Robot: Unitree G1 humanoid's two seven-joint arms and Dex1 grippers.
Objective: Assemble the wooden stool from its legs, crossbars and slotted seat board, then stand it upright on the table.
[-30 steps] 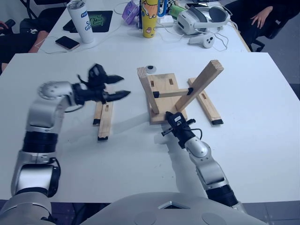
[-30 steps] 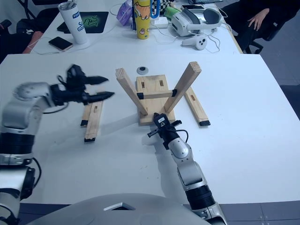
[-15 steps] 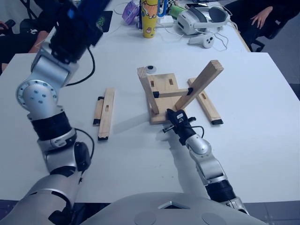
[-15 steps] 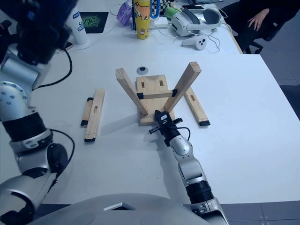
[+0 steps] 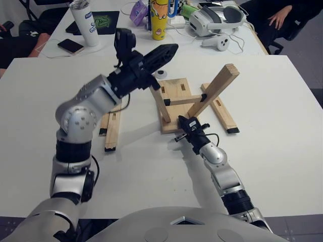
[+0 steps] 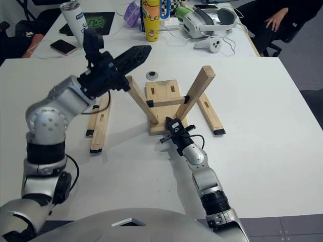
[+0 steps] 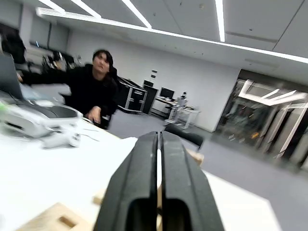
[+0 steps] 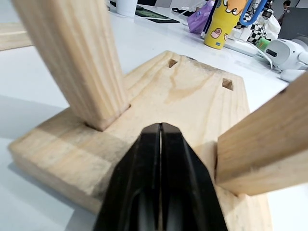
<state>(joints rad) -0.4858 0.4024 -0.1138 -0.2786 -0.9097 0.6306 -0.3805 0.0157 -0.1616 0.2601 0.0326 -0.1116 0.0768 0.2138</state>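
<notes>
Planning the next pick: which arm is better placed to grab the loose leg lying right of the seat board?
Likely right. The right gripper sits low at the near edge of the seat board, close to that loose leg; the left gripper is raised above the board's left side.

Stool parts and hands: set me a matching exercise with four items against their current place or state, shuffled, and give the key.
Items
1. left hand
2. right hand
3. crossbar
4. two loose wooden pieces

Places or states
A. lying flat on the table, on the robot's left of the seat board
B. shut, low at the seat board's near edge
C. joining the two standing legs
D. shut, raised above the table

Pairs: 1-D, 2-B, 3-C, 4-A
</notes>
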